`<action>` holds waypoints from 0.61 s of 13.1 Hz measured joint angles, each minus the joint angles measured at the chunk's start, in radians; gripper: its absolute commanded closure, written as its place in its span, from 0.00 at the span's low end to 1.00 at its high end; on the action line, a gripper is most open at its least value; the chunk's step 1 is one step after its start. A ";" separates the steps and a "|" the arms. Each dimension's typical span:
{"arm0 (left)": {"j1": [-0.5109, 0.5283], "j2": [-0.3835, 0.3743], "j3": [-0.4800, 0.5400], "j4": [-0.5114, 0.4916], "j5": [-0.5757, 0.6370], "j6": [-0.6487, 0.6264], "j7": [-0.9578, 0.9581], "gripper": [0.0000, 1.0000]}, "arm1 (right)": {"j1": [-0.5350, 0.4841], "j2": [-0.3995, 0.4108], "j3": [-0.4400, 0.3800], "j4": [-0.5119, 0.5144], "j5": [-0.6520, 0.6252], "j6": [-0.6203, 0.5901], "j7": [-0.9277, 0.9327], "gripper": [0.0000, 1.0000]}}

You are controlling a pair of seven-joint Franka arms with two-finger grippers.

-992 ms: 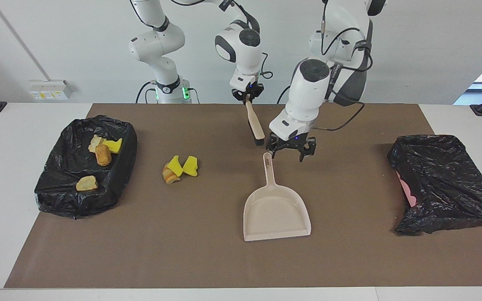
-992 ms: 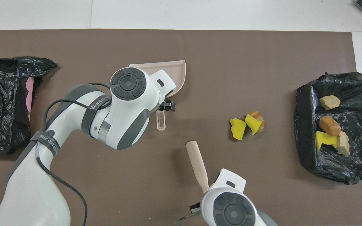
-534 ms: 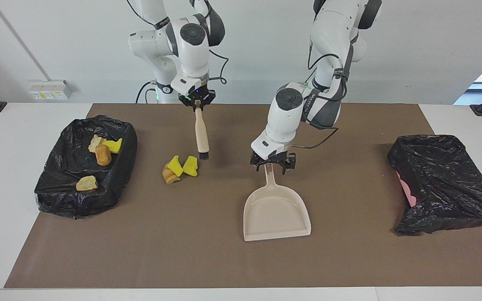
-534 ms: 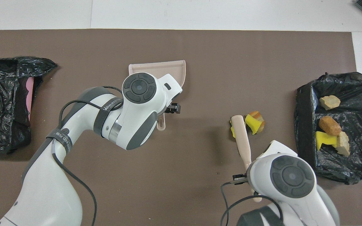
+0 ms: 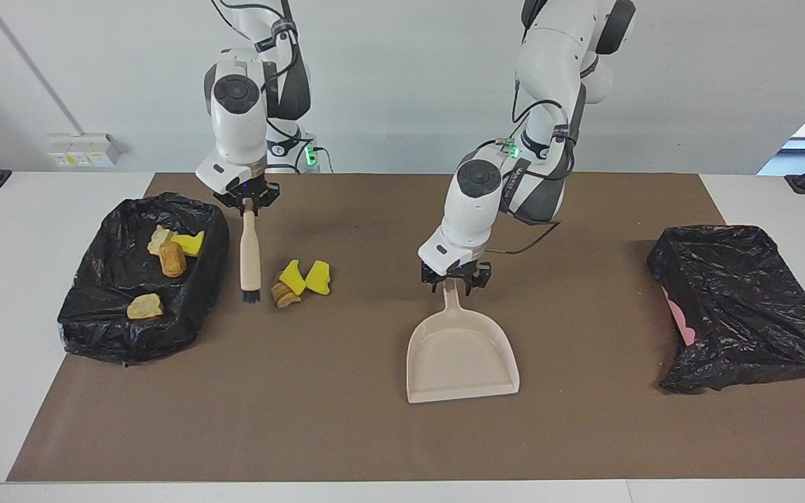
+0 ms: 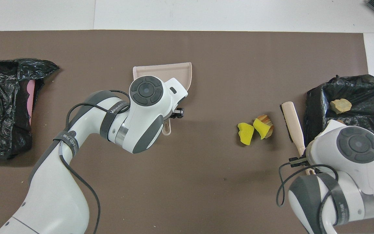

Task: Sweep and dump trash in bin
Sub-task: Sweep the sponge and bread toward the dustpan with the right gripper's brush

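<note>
Mat (image 5: 346, 433): the brown sheet under everything; nothing on it was moved in the last second, as far as we see.
Bins: one black-lined bin (image 5: 88, 314) at the right arm's end of the table, with four scraps already inside; a second black bag (image 5: 745, 300) at the left arm's end, its inside not visible to us.
Right arm: it has carried the brush (image 5: 249, 258) from the middle of the table to the gap between the bin and the loose pile — the bristles now hang just above the mat, beside the pile.
Right gripper (image 5: 247, 204): pressed together on the top of the brush handle, as it was before.
Left arm: it has come down over the dustpan (image 5: 462, 356), which lies flat in the middle of the mat and has not shifted.
Left gripper (image 5: 455, 279): it now stands at the dustpan handle and is closing on it; we cannot tell if the grip is already firm.
Trash (image 5: 301, 281): three loose pieces — two yellow, one tan — lie together on the mat between the brush and the dustpan, untouched.
Meaning: we judge that both tools are nearly ready; the sweep toward the dustpan has not yet begun, and the pan is well apart from the pile.
</note>
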 measured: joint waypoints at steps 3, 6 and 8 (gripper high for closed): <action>0.003 0.000 0.004 0.010 0.001 0.003 -0.003 0.84 | 0.006 0.050 0.010 -0.003 -0.001 0.003 0.000 1.00; 0.005 -0.003 0.005 0.022 0.001 0.001 0.004 0.91 | 0.013 0.080 0.017 -0.005 -0.001 0.003 0.000 1.00; 0.005 -0.033 0.006 0.028 0.003 -0.047 0.059 0.91 | 0.035 0.088 0.017 -0.006 0.003 0.003 0.008 1.00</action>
